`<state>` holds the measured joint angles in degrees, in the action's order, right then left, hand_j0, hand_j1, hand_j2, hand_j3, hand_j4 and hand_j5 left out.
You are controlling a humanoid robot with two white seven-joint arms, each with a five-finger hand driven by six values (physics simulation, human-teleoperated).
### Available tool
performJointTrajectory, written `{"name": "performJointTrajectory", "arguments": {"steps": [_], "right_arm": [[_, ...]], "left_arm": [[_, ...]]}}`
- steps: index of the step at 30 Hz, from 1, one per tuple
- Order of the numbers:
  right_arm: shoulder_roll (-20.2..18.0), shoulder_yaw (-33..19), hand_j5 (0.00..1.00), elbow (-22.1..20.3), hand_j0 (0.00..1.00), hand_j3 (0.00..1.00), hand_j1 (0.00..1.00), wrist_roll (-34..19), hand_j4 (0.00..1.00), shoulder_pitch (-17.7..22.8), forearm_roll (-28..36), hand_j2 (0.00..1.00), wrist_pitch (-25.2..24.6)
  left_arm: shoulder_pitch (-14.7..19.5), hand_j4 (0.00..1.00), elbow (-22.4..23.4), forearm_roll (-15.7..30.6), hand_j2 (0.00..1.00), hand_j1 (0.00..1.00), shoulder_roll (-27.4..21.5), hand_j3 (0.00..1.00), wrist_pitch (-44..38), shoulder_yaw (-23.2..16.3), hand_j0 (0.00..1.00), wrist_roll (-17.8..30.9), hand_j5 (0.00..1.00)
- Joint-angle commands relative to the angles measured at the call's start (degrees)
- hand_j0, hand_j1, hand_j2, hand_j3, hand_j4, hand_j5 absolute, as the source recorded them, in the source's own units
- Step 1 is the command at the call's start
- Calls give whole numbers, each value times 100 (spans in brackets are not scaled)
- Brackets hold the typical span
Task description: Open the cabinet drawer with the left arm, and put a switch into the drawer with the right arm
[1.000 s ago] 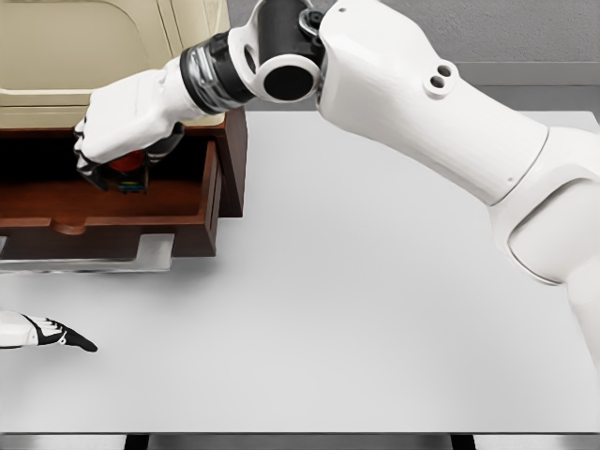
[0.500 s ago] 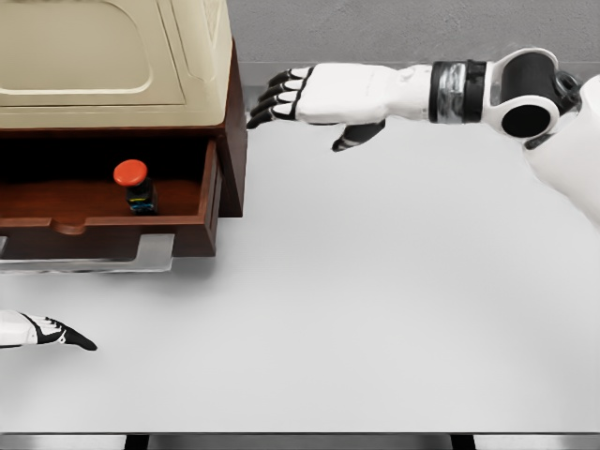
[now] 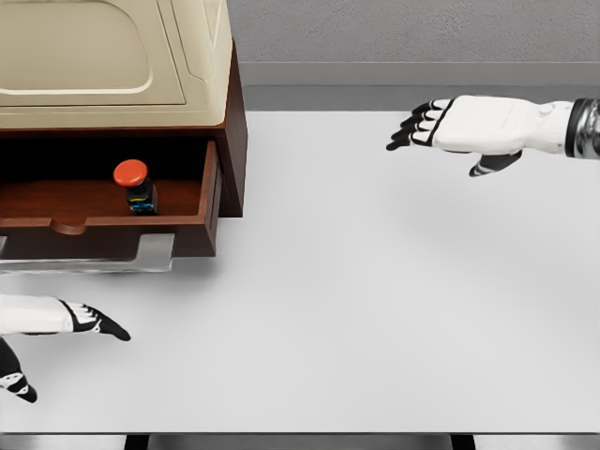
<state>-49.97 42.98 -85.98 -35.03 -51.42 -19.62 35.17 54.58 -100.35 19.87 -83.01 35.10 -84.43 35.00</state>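
Nearest, at the lower left edge, the left hand (image 3: 56,323) is showing only in part: the frame is cutting off the wrist and arm, leaving a white back of hand, a dark-tipped finger pointing right and another dropping toward the bottom edge; the fingers are lying spread and loose, gripping nothing, and hovering over or resting on the white table (image 3: 375,309) — which of the two is hard to tell. Just beyond it, the drawer (image 3: 112,230) is standing pulled out of the cabinet (image 3: 122,56), its pale metal handle (image 3: 94,255) jutting toward the camera; the left edge is cropping both drawer and cabinet. Inside the drawer, toward its right end, the switch (image 3: 133,186) is standing upright, long axis vertical, red mushroom cap pointing up, dark body below with a small yellow and blue marking too fine to read; its base is sitting on the drawer floor, apart from the side wall. Farther back at the upper right, the right hand (image 3: 459,127) is hanging above the table, well apart from the cabinet, fingers extended leftward and slightly splayed, thumb hanging down, empty; the forearm is running off the right edge.
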Motion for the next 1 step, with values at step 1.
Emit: {"name": "performJointTrajectory", "arguments": {"steps": [1], "right_arm": [[-4, 18, 100, 29, 100, 100, 100, 3, 100, 0, 37, 100, -17]], "left_arm": [[8, 100, 6, 43, 100, 100, 31, 100, -10, 15, 100, 0, 100]]}}
